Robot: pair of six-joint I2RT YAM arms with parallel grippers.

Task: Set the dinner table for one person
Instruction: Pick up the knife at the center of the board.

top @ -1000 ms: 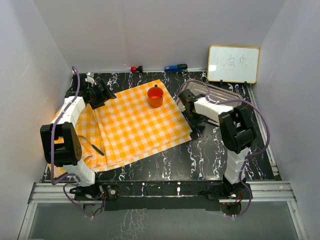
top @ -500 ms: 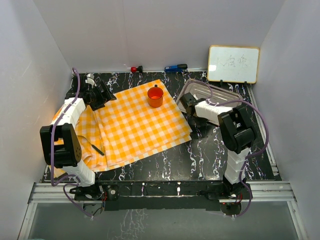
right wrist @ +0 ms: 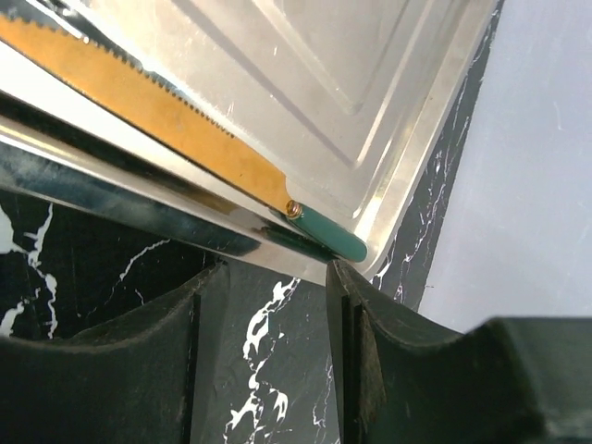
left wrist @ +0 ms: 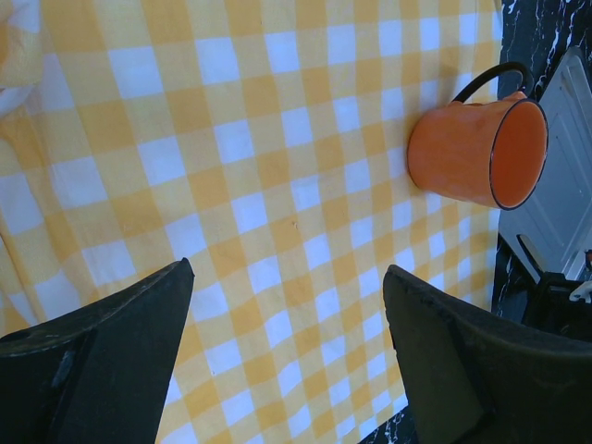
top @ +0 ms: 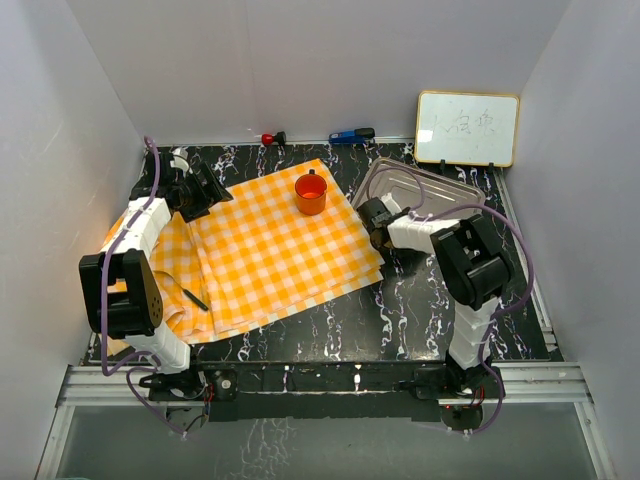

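Note:
The dinner table (top: 400, 310) is black with white veins. An orange-and-white checked cloth (top: 270, 250) lies on its left half, with an orange cup (top: 311, 193) standing at the cloth's far edge. My left gripper (top: 203, 188) hovers open and empty over the cloth's far left corner; its view shows the cloth (left wrist: 231, 185) and the cup (left wrist: 476, 153). My right gripper (top: 375, 222) sits low at the near rim of the steel tray (top: 425, 185). It is open and empty (right wrist: 273, 277), just in front of the tray rim (right wrist: 139, 199). A knife (right wrist: 185, 139) with a gold blade and green handle lies in the tray.
A whiteboard (top: 467, 128) leans at the back right. A red thing (top: 268, 138) and a blue thing (top: 352, 134) lie along the back wall. A thin black stick (top: 195, 298) lies on the cloth's near left part. White walls enclose the table.
My right gripper has moved slightly to the right and turned. The left arm has hardly moved.

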